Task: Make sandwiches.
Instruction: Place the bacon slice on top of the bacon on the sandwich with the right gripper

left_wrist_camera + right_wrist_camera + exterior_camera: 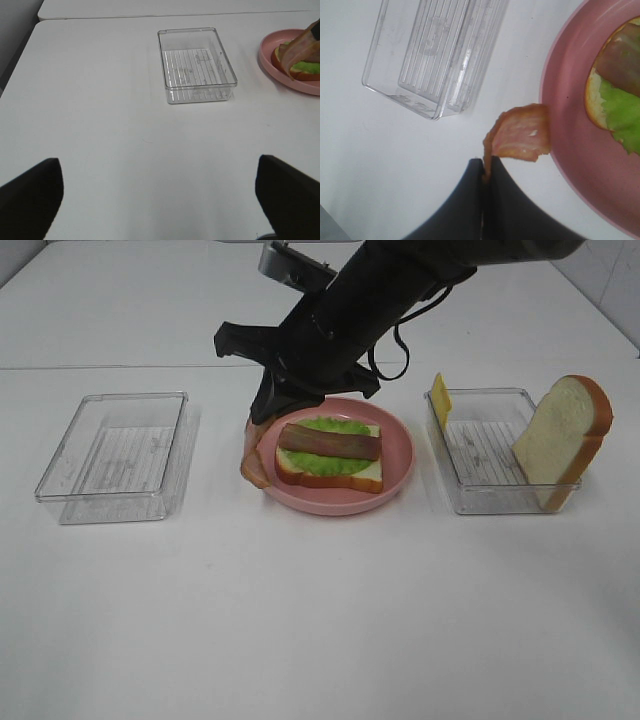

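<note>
An open sandwich (330, 455) lies on the round pink plate (400, 478): a white bread slice, green lettuce and one bacon strip on top. My right gripper (263, 422) reaches across to the plate's left edge and is shut on a second bacon strip (254, 466). The strip hangs over the rim, as the right wrist view shows (520, 137), pinched at the gripper (484, 169). A second bread slice (562, 440) and a yellow cheese slice (440, 400) lean in the right tray (490, 495). My left gripper (160, 200) is open and empty, high over the table.
A clear tray (115, 455) with nothing in it stands left of the plate; it also shows in the left wrist view (197, 65) and the right wrist view (435, 50). The right arm's dark body spans above the plate's back edge.
</note>
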